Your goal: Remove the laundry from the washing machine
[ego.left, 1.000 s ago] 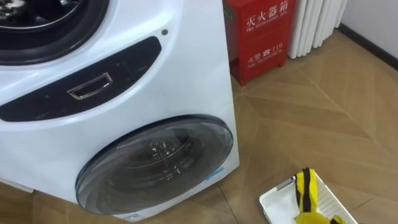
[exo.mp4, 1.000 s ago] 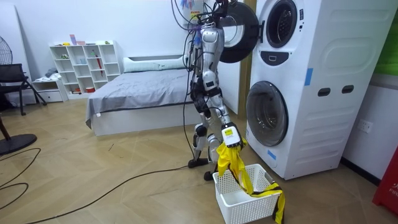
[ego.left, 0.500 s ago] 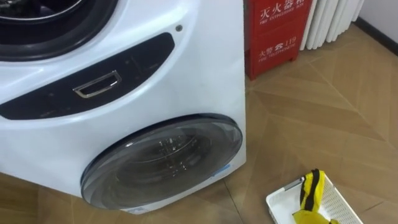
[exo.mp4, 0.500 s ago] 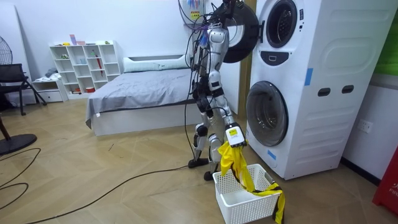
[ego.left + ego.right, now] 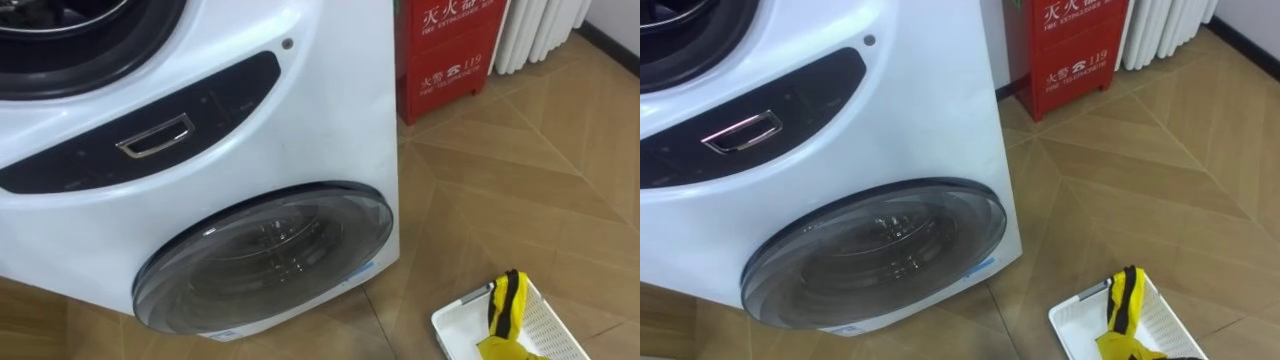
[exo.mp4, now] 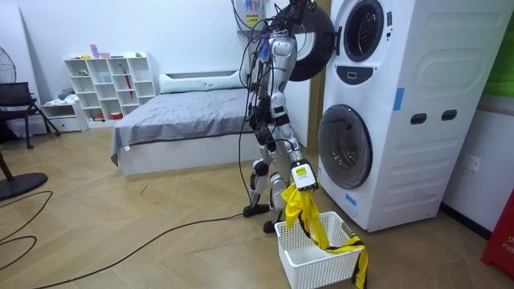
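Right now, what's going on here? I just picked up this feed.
The robot stands in front of the stacked washing machines. The upper door is swung open and the lower door is closed. Its right hand holds a yellow garment low over the white basket, which sits on the floor beside the machines. The garment hangs down into the basket, and more yellow cloth is draped over the rim.
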Robot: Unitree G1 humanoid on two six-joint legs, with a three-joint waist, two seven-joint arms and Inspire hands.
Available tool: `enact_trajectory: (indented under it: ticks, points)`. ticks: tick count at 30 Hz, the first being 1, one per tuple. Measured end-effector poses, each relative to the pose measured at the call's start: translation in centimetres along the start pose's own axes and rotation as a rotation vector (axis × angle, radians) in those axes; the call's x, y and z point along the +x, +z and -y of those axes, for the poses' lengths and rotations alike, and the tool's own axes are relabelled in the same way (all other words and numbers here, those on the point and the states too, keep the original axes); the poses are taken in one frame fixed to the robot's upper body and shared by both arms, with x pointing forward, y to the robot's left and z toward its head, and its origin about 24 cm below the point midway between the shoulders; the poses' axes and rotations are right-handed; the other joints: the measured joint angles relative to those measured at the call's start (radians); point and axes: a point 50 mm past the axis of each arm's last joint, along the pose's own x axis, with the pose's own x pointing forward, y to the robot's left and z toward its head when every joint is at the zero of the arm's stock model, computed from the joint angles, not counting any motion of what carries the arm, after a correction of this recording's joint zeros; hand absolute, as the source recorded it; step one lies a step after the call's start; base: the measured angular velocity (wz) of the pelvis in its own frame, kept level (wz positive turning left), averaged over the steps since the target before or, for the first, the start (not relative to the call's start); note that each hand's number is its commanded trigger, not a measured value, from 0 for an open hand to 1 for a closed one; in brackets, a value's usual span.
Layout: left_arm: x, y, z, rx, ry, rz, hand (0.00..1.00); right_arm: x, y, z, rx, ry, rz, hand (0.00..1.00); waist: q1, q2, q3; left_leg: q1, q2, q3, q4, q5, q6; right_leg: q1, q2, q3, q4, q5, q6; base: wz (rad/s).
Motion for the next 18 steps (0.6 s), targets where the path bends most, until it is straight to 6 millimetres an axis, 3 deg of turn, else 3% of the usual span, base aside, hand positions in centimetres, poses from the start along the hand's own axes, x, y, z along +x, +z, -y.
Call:
enact_trajectory:
  ticks: [8, 18]
  points:
    - [0.0, 0.0, 0.0, 0.001, 0.0, 0.0, 0.0, -0.01, 0.03, 0.0, -0.028, 0.001, 0.011, 0.0, -0.002, 0.0, -0.0002, 0.0, 0.0, 0.001, 0.0, 0.0, 0.0, 0.0, -0.001, 0.0, 0.001, -0.002, 0.0, 0.0]
    - [0.0, -0.02, -0.06, 0.01, 0.006, -0.001, 0.0, -0.29, -0.35, 0.18, -0.329, -0.02, 0.111, 0.0, 0.006, 0.001, -0.0004, 0.008, -0.005, 0.004, -0.002, 0.0, 0.0, 0.002, -0.004, -0.001, 0.014, -0.006, 0.002, 0.0]
